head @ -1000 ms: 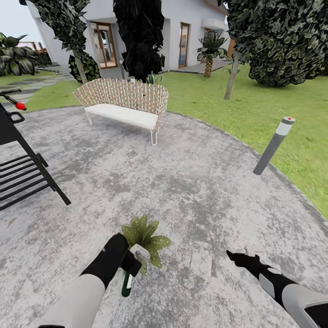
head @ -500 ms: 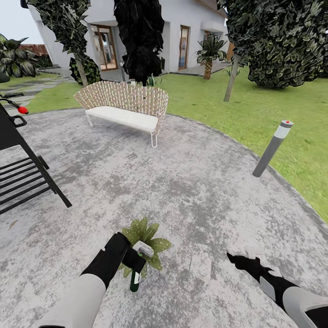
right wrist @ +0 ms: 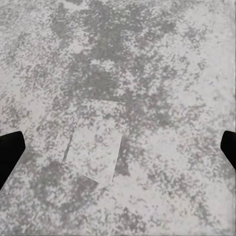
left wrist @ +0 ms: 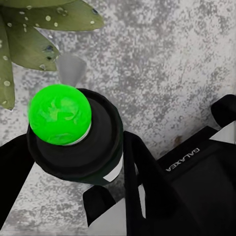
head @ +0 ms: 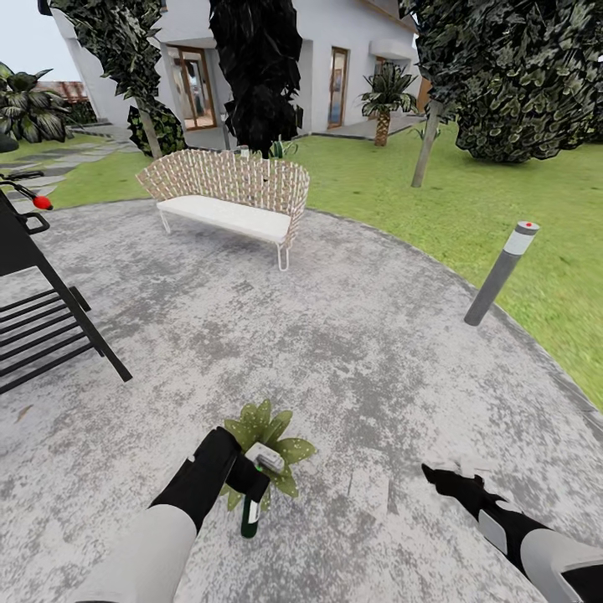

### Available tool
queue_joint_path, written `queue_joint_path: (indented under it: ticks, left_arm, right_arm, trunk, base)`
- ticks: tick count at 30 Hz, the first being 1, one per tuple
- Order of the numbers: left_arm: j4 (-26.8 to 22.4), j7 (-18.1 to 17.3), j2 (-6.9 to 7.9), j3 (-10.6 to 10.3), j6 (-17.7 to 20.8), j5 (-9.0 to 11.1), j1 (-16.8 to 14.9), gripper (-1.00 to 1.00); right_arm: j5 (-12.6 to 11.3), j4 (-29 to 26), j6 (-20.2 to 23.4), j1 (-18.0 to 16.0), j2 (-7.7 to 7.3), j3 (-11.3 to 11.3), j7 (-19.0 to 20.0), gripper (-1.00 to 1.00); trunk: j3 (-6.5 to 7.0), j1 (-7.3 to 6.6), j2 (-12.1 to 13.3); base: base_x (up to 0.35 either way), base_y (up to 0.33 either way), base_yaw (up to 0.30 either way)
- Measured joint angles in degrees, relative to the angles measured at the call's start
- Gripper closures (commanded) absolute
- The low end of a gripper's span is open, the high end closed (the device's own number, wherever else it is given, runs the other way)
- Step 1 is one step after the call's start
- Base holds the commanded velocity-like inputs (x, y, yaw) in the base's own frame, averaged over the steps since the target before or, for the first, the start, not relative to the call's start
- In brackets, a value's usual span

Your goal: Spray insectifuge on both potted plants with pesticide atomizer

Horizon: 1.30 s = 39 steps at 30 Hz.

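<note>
My left gripper (head: 249,483) is shut on the pesticide atomizer (head: 249,512), a slim dark-green bottle hanging low over the paved patio. Its white spray head (head: 268,458) sits just over a potted plant (head: 266,429), a low rosette of pointed green leaves. In the left wrist view the bottle (left wrist: 91,147) shows end-on between the fingers (left wrist: 142,182), with a bright green round marker at its top. The plant's leaves (left wrist: 34,34) beside it carry pale specks of insectifuge. My right gripper (head: 444,479) stands open low over bare paving to the right, its fingertips (right wrist: 10,152) wide apart.
A wicker bench (head: 226,191) with a white seat stands at the patio's far edge. A grey bollard lamp (head: 501,272) leans at the right rim by the lawn (head: 502,193). A black slatted rack (head: 42,310) stands at the left.
The atomizer has swung from tilted to nearly upright in my left gripper, and its spray head has moved right, over the plant. The right arm has barely shifted.
</note>
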Motion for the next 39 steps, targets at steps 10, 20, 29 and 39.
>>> queue_joint_path:
  ticks: [10, 20, 29, 39]
  left_arm:
    - [0.0, 0.0, 0.00, 0.1, 0.9, 0.3, 0.0, 1.00]
    - [-0.5, 0.0, 0.00, 0.0, 1.0, 0.3, 0.0, 1.00]
    - [-6.2, 0.0, 0.01, 0.0, 2.0, 0.2, 0.0, 1.00]
    - [-7.4, 0.1, 1.59, -6.8, 2.4, -0.4, 0.0, 1.00]
  right_arm:
    - [0.0, 0.0, -0.3, 0.0, -0.21, -0.1, -1.2, -1.00]
    - [0.0, 0.0, -0.3, 0.0, -0.49, -0.1, -1.2, -1.00]
    - [0.1, -3.8, 12.7, 0.0, -1.26, -0.3, -1.0, -1.00]
    - [0.9, -31.3, 20.2, -0.1, -5.42, 0.1, -0.7, -1.00]
  trunk:
    - [0.00, 0.00, 0.0]
    - [0.00, 0.00, 0.0]
    - [0.00, 0.00, 0.0]
    - [0.01, 0.00, 0.0]
  base:
    - [0.000, 0.000, 0.000]
    - [0.000, 0.000, 0.000]
    - [0.000, 0.000, 0.000]
    - [0.000, 0.000, 0.000]
